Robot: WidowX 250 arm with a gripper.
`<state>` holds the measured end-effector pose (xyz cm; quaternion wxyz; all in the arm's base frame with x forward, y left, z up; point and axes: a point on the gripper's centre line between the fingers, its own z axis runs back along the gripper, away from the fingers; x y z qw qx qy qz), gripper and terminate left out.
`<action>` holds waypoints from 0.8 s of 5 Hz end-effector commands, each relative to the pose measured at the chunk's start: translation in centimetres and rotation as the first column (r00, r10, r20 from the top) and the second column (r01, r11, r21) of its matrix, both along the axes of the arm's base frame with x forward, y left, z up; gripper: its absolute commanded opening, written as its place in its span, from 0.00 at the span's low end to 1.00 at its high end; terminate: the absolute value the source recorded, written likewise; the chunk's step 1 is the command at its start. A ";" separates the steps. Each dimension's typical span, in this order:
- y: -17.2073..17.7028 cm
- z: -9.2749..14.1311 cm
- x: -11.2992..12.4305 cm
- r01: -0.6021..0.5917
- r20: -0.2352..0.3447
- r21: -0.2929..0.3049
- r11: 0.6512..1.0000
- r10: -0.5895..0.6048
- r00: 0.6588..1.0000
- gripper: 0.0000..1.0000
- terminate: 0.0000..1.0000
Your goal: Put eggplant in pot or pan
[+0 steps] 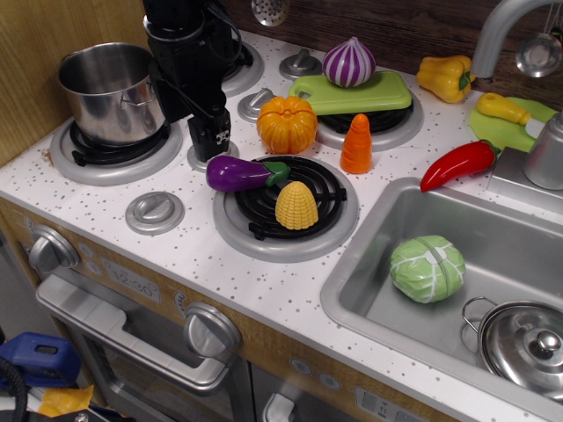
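While pot [110, 90] empty, eggplant [239, 173] (purple) outside

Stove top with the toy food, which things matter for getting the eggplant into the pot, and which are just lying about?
Needed: eggplant; tall steel pot; gripper.
Lying about: corn; pumpkin; carrot; onion; red pepper; cabbage; lidded pot.

Corn [296, 206] on front burner, pumpkin [287, 124], carrot [356, 144] behind; cabbage [427, 269] in sink [387, 220].

White speckled toy countertop [211, 264] carries, relative to the front black coil burner [286, 204]: orange plastic carrot [356, 145] behind-right, red plastic pepper [459, 163] farther right.
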<state>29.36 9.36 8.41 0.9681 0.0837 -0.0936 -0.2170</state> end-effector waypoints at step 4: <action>-1.1 -2.6 2.7 0.384 -0.004 -0.002 0.923 -0.384 0.923 1.00 0.00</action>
